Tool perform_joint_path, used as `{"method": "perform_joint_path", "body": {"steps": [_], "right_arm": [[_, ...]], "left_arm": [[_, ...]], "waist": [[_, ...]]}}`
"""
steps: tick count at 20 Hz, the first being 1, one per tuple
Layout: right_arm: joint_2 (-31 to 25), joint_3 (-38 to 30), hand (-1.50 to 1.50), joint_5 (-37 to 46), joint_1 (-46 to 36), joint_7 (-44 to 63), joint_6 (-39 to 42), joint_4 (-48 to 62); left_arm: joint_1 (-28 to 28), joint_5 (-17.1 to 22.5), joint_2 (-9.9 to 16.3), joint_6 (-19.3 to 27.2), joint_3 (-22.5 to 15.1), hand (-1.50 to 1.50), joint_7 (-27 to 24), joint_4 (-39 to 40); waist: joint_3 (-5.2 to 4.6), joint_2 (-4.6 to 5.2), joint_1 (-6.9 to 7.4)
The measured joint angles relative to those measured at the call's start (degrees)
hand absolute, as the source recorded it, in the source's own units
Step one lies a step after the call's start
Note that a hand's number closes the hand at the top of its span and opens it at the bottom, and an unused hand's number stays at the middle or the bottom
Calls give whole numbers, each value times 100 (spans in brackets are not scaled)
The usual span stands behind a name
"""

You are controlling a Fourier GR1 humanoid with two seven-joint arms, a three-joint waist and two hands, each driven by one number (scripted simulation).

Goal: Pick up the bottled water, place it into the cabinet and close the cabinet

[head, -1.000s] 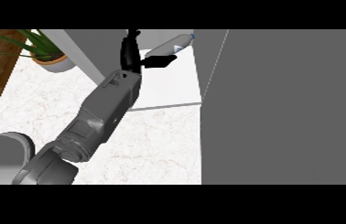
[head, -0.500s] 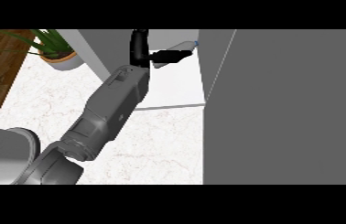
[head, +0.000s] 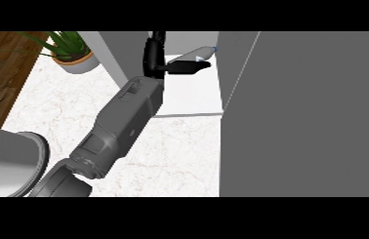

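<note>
The bottled water (head: 199, 52), clear with a blue cap, lies tilted inside the open cabinet (head: 194, 94), near its back right. My left hand (head: 155, 57) reaches into the cabinet from the lower left. Its fingers point straight up along the cabinet's left wall. Its thumb (head: 186, 66) stretches right, just under the bottle. The fingers do not curl round the bottle, so the hand is open. The grey cabinet door (head: 296, 116) stands open and fills the right side of the view. My right hand does not show.
A potted plant (head: 71, 52) stands on the white marble floor (head: 180, 155) at the far left, next to a wooden strip (head: 16, 62). The cabinet's left wall (head: 115, 52) rises beside my forearm. A grey rounded body part (head: 18, 160) sits at the lower left.
My left arm has pushed a little deeper into the cabinet. The bottle now lies beside the thumb, slightly lower than before.
</note>
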Motion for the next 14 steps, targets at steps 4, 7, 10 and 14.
{"method": "perform_joint_path", "body": {"steps": [4,7,10,14], "right_arm": [[41,62,-150,9,52,33,-53,-6],[91,141,-150,23,7,93,-139,-8],[75,168,-150,33,38,99,-154,-24],[152,327,-150,79,-34,195,-293,-17]], "left_arm": [[450,143,-15,-41,-309,-150,159,-614],[924,306,-20,-130,-616,-150,223,-1175],[1405,480,-22,-257,-981,-150,282,-1809],[2023,569,-24,-506,-1325,-150,433,-2746]], "waist": [[1,-44,84],[1,-58,122],[0,-69,144],[0,-81,235]]}}
